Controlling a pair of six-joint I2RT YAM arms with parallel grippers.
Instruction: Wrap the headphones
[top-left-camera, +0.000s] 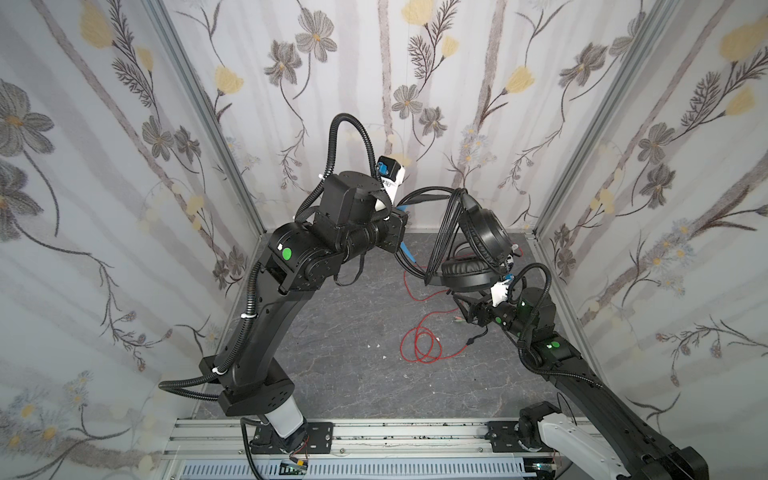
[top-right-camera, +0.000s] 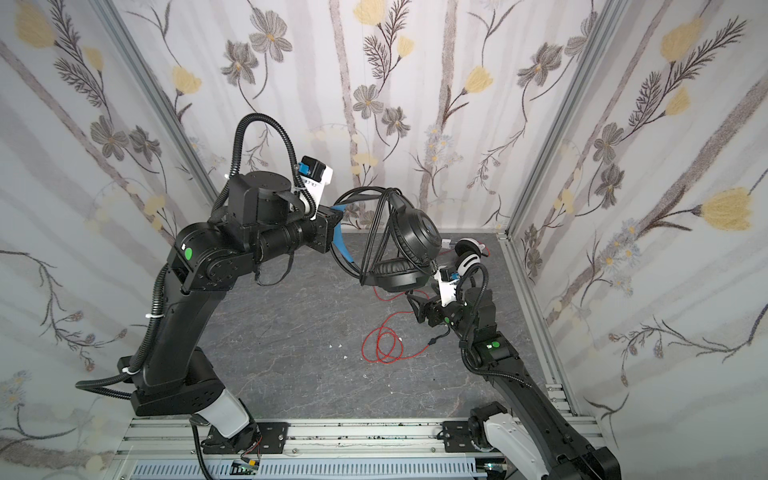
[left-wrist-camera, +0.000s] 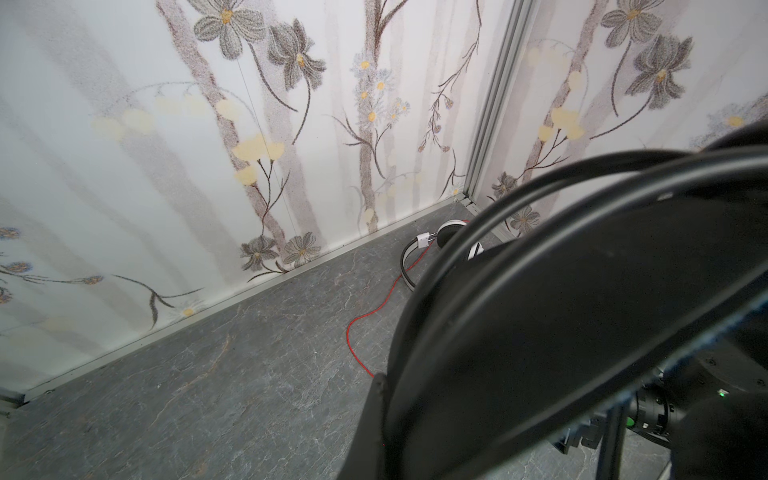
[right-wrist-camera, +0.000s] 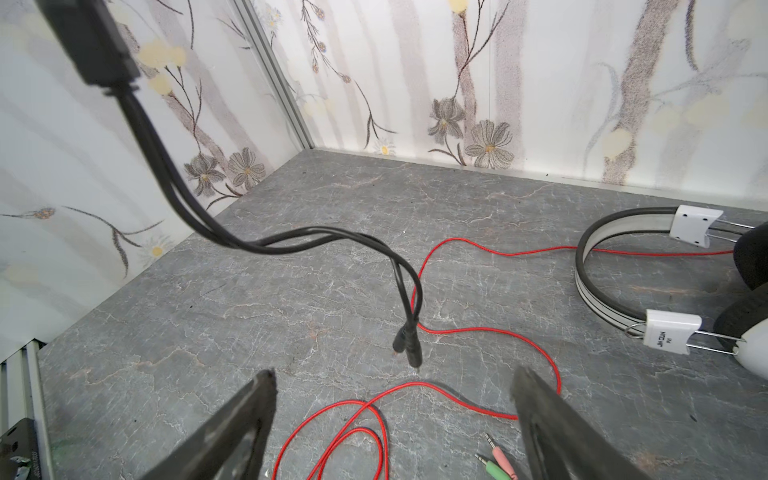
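Left gripper (top-left-camera: 404, 224) is clamped tight on the blue-lined headband (top-left-camera: 408, 253) of the black headphones (top-left-camera: 484, 237). It's holding the whole set up off the table (top-left-camera: 332, 374), cups out sideways to the right, with several loops of black cable (top-left-camera: 442, 232) strung over the band. Right gripper (right-wrist-camera: 392, 376) is spread wide with nothing in it, down low. The loose tail of that cable dangles right in front of it, its two plugs (right-wrist-camera: 409, 349) just ahead of the fingertips.

Handling-wise, my guess: the set is light but floppy. The band looks like a stiff, springy hoop, so it's a decent place to hang on, while the cups will probably swing if anything tugs. The cable is thin, limp and likely slick — pinch it mid-run and I'd expect it to slide through. I'd grab right behind the plugs, on the thicker moulded collars, and keep the pull gentle so the loops don't slip off.

The white headphones (top-right-camera: 469, 254) lie on the table near the back right corner, red cable (top-right-camera: 382, 345) sprawled loose in coils, not wrapped yet.
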